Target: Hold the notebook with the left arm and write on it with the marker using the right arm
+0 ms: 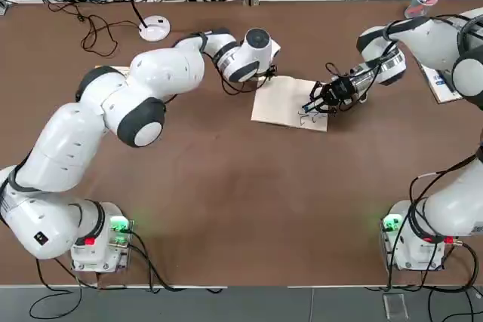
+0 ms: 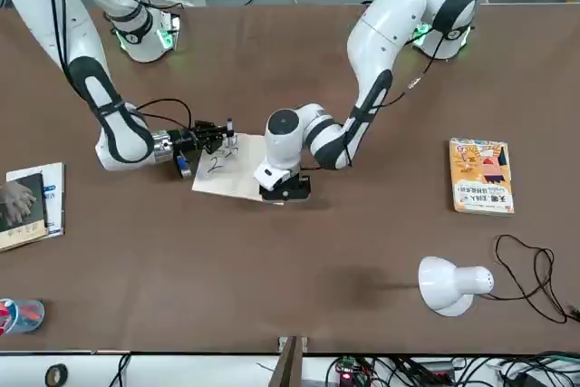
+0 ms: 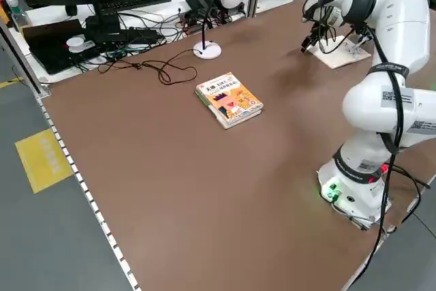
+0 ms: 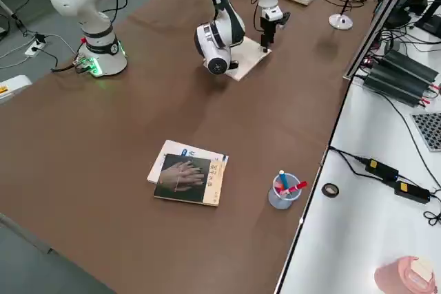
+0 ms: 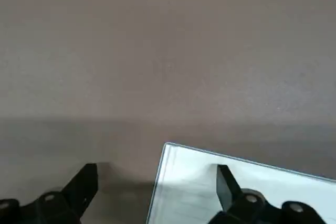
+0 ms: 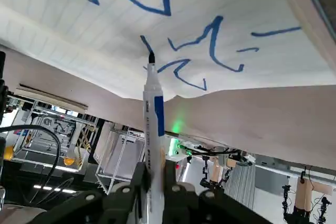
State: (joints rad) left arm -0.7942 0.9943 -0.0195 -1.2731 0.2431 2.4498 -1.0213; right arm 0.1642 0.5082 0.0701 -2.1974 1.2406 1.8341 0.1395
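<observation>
Glossy white left arm (image 1: 113, 111) and right arm (image 1: 445, 50), dark grey joint rings, black cables, seemingly black fingers (image 5: 86, 182).

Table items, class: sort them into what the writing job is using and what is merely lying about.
In use:
- notebook, pinned by the left gripper
- marker, clamped in the right gripper

Lying about:
- yellow-orange book
- grey-cover book
- pen cup
- desk lamp
- tape roll
</observation>
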